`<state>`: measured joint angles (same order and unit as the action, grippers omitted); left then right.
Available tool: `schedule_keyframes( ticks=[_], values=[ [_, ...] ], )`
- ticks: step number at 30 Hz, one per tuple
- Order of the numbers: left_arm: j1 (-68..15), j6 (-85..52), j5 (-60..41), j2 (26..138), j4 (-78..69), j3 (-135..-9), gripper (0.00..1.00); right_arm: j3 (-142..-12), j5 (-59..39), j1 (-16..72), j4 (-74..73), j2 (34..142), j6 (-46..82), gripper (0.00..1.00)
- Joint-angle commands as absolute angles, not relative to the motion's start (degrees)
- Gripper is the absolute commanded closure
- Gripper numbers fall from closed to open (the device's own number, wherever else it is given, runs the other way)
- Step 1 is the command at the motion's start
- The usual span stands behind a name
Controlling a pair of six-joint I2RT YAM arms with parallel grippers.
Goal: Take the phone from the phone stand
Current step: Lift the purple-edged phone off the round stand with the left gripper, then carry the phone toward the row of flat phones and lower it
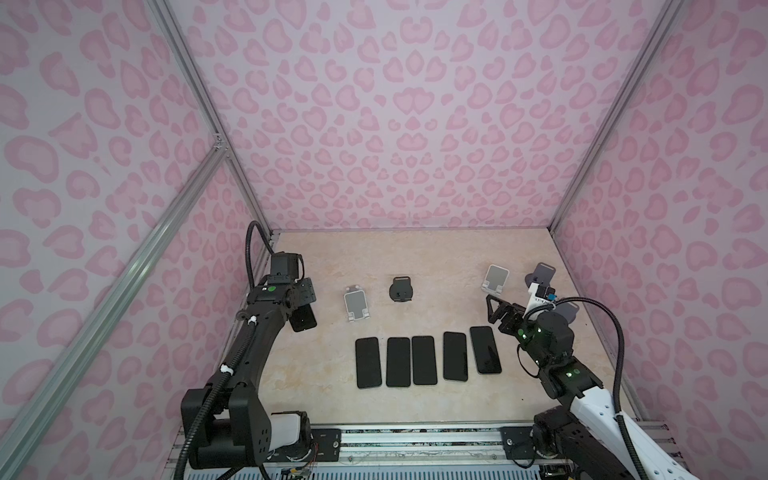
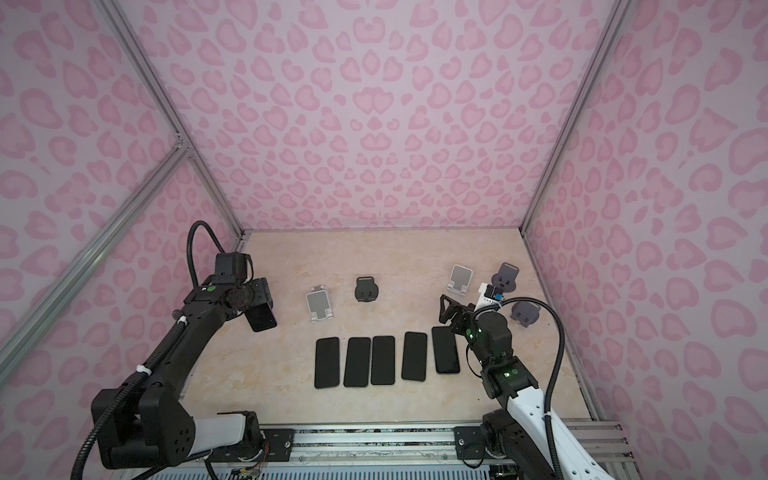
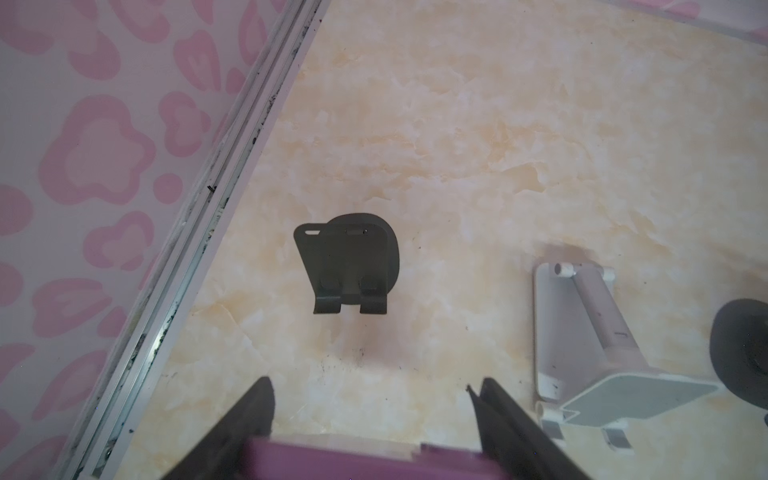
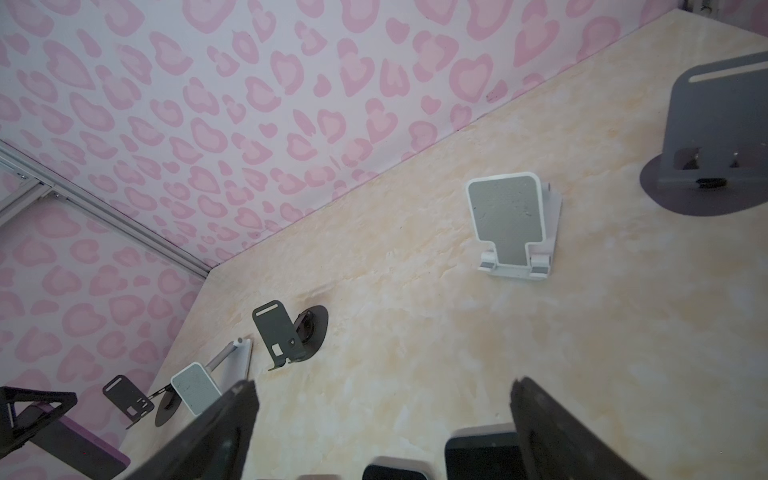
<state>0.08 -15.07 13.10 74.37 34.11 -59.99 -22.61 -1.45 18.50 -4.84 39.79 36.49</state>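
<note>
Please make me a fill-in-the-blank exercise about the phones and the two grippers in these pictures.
____ phones lie flat in a row on the table. The left gripper holds a ____. The jaws of the right gripper are ____ and hold nothing.
Missing words: five; phone; open.

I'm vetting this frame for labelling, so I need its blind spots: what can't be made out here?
- Held phone: in both top views the left gripper covers its upper part; the left wrist view shows only a blurred purple edge.
- Dark stand, clear in the left wrist view: not seen in the top views, apparently under the left arm.
- Grey stand: partly behind the right arm in a top view.
</note>
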Motion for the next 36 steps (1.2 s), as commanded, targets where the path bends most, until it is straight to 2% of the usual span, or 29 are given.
schedule_keyframes(
  ticks=[1, 19, 36],
  values=[
    [-0.3, -16.5, 11.5, 72.3, 36.6, -59.4, 0.50, -21.7, -2.1, 18.6, -5.7, 39.2, 37.0, 0.03],
    [-8.4, -24.3, 10.8, 66.7, 44.9, -55.4, 0.52, -19.5, -3.3, 18.7, -4.3, 33.5, 38.3, 0.04],
    [-13.2, -27.3, 10.2, 71.9, 43.6, -50.2, 0.53, -17.8, -3.3, 18.7, -3.2, 30.2, 38.4, 0.03]
  ],
)
